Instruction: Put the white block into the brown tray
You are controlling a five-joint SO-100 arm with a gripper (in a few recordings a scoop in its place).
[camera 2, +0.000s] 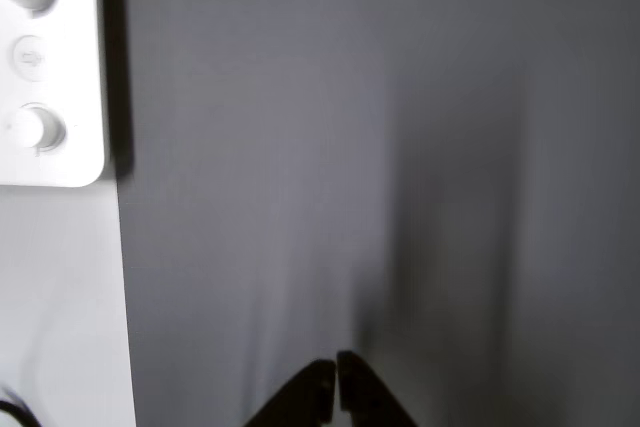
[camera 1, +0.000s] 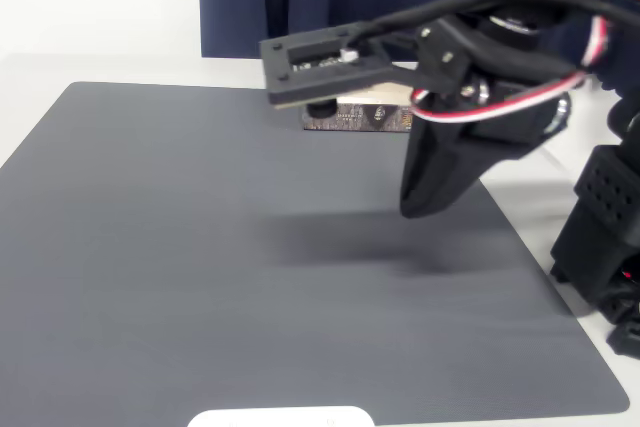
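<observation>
The brown tray [camera 1: 358,117] stands at the far edge of the grey mat, partly hidden behind the arm's wrist camera mount. My black gripper [camera 1: 420,205] hangs above the mat in front of the tray and a little to its right, pointing down. In the wrist view the gripper [camera 2: 336,379] has its fingertips meeting, with nothing visible between them and only bare mat below. The white block is out of view.
A flat white rounded plate [camera 1: 280,417] lies at the mat's near edge; in the wrist view the plate [camera 2: 45,67] shows round bumps at top left. The grey mat [camera 1: 200,247] is open at left and centre. The arm's base [camera 1: 605,237] stands off its right edge.
</observation>
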